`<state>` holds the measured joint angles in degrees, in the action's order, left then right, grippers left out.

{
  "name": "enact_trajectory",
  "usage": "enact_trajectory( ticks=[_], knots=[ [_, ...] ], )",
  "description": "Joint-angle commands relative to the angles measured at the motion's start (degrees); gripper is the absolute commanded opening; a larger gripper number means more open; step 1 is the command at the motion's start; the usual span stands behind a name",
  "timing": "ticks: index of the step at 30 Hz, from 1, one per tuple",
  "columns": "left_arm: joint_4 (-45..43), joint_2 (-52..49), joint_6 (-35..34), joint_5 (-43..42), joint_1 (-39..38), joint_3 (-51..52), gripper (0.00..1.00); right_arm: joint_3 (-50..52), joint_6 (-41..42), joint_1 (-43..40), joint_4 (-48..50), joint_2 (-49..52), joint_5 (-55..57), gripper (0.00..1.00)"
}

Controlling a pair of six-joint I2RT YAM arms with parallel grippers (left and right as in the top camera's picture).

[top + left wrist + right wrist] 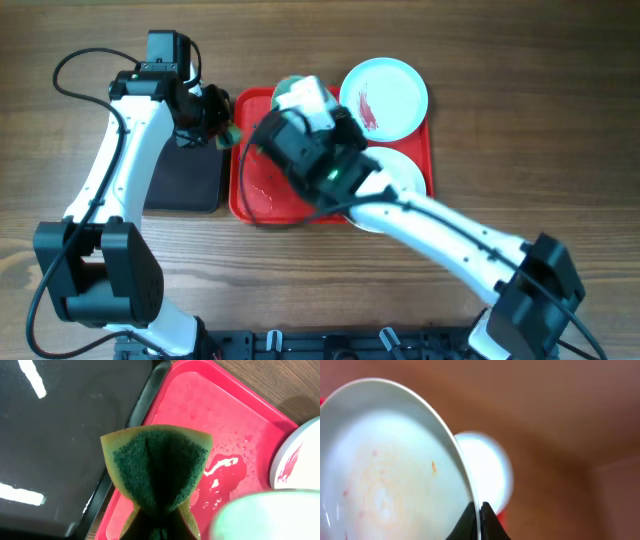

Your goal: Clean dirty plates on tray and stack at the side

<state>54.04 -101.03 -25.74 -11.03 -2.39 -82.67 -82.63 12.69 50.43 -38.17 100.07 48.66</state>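
My right gripper (297, 103) is shut on the rim of a pale mint plate (385, 470), held tilted above the red tray (258, 195); faint orange smears mark its face. In the overhead view only a sliver of that plate (288, 87) shows behind the wrist. My left gripper (217, 124) is shut on a folded yellow-green sponge (157, 467) over the tray's wet left edge (220, 425). A plate with dark red streaks (385, 95) lies at the tray's far right corner. A white plate (405, 175) sits beneath my right arm, partly hidden.
A smaller black tray (185, 178) lies left of the red tray, under my left arm. Bare wooden table (500, 120) surrounds both trays. Water drops and a small puddle (222, 465) lie on the red tray's floor.
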Motion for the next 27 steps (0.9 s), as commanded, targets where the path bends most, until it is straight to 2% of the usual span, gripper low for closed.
enact_trajectory(
  ticks=[1, 4, 9, 16, 18, 22, 27],
  knots=[
    [0.07, 0.85, 1.14, -0.92, 0.15, -0.81, 0.04, -0.26, 14.84, -8.11, 0.2, 2.12, -28.41, 0.04],
    [0.07, 0.85, 1.14, -0.92, 0.15, -0.81, 0.04, -0.26, 17.94, -12.26, 2.73, 5.66, -36.39, 0.04],
    [0.07, 0.85, 1.14, -0.92, 0.15, -0.81, 0.04, -0.26, 23.43, -15.72, 4.9, 11.98, -42.47, 0.04],
    [0.07, 0.85, 1.16, -0.92, 0.15, -0.81, 0.04, -0.26, 23.67, -16.02, 5.55, 16.46, -46.21, 0.06],
    [0.07, 0.85, 1.16, -0.92, 0.15, -0.81, 0.04, -0.26, 22.75, -16.02, 5.92, 16.59, -46.18, 0.2],
    [0.07, 0.85, 1.16, -0.92, 0.15, -0.81, 0.04, -0.28, 12.31, -16.17, 9.49, 16.61, -46.97, 0.49],
    [0.07, 0.85, 1.14, -0.92, 0.15, -0.81, 0.04, -0.28, 0.07, -18.97, 14.97, 16.96, -52.41, 0.53]
  ],
)
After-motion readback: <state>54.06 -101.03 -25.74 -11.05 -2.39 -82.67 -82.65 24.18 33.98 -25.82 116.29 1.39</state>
